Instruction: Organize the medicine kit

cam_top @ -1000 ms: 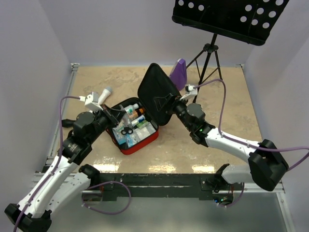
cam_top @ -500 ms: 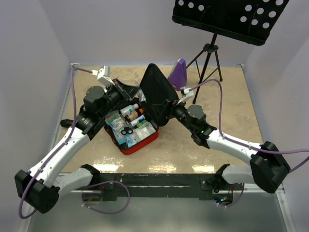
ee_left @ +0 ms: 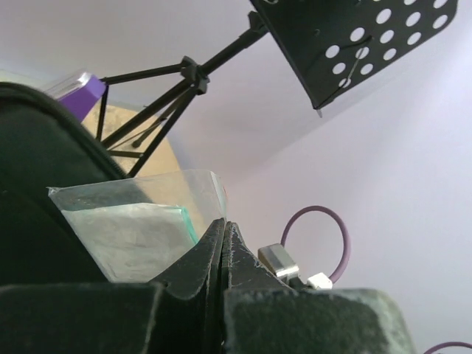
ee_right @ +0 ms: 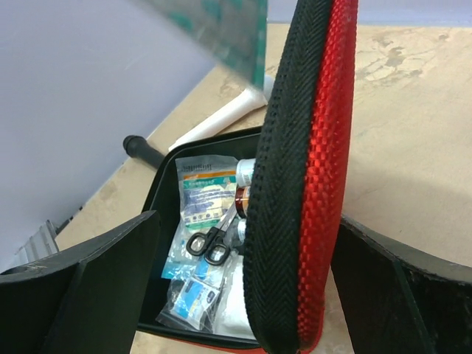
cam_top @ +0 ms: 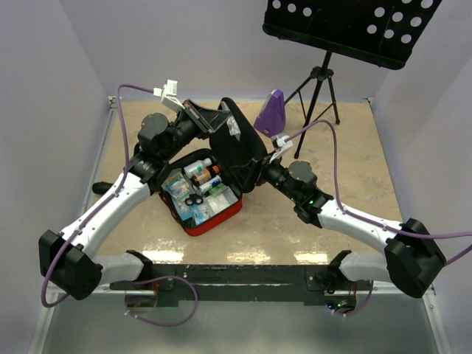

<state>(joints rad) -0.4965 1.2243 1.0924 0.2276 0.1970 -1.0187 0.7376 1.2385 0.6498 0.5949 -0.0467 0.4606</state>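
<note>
The medicine kit (cam_top: pixel 221 215) lies open on the table, red outside, with its lid (cam_top: pixel 240 147) standing upright. In the tray lie scissors (ee_right: pixel 210 243), packets (ee_right: pixel 203 193) and small bottles (cam_top: pixel 208 171). My right gripper (ee_right: pixel 247 221) is open and straddles the lid's edge (ee_right: pixel 310 184), one finger on each side with a gap to it. Above the lid's top, my left gripper (cam_top: pixel 220 118) is raised and shut on the corner of a clear packet (ee_left: pixel 140 221) with green-white contents. That packet (ee_right: pixel 221 29) hangs above the tray in the right wrist view.
A purple metronome-shaped object (cam_top: pixel 271 112) stands behind the lid. A black music stand (cam_top: pixel 346 29) on a tripod (cam_top: pixel 318 88) rises at the back right. A white tool (ee_right: pixel 221 118) lies behind the kit, and a separate black one lies left of it. Walls enclose the table.
My left arm has lifted from over the tray up and right to the lid's top, carrying the clear packet. The right gripper stays around the lid's edge.
</note>
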